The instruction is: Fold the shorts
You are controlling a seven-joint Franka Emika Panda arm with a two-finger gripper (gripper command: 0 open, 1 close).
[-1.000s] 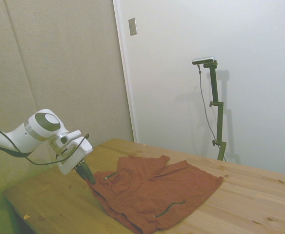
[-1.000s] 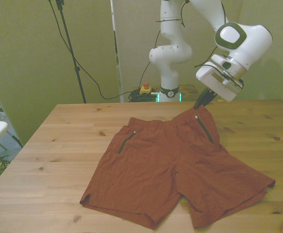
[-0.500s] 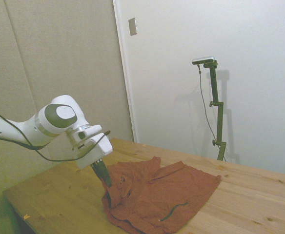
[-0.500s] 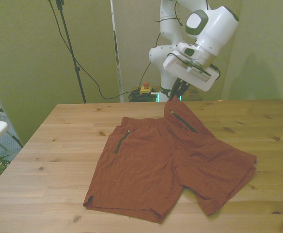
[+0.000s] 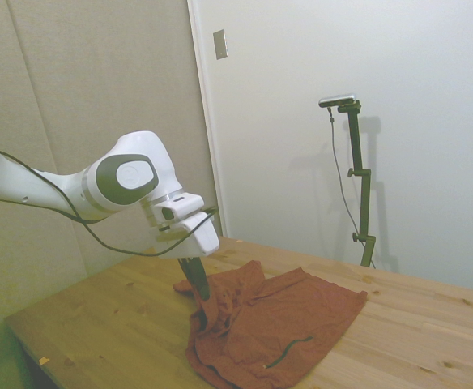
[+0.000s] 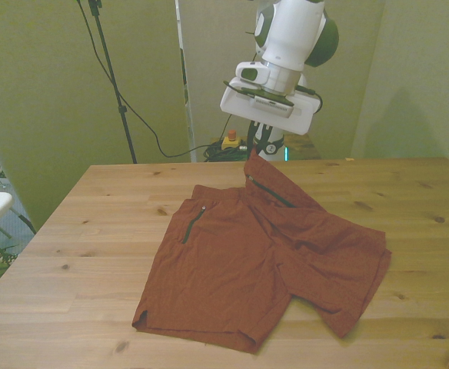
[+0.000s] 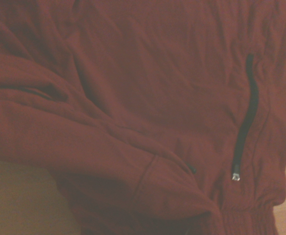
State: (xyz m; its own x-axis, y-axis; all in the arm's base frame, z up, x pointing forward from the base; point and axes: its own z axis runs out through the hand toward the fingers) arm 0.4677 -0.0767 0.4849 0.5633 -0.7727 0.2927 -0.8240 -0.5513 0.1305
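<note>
Side view first: the white arm reaches over the wooden table and its gripper has dark fingers closed together on the waistband corner of the shorts, holding that corner off the wood. Below the pinched corner the rust-red cloth hangs in a bunched fold, while the other part of the garment lies flat on the table, spread away from the gripper toward the far side. A dark green zip line shows on the flat part near the table's near edge. Behind the shorts stand a beige padded wall panel and a white wall with a small switch plate.

Front view: the gripper sits above the shorts' waistband, clamped on the raised peak of cloth. From that peak the leg on the front view's right is drawn up and inward, rumpled, with its hem lying on the table. The leg on the front view's left lies flat. A dark pocket zip marks the flat side and another runs down from the lifted peak. Beyond the shorts, past the table's far edge, a black cable trails down.

Wrist view: folded red fabric of the shorts fills nearly everything, with a dark zip ending in a small metal pull, and a strip of table beside the cloth.
</note>
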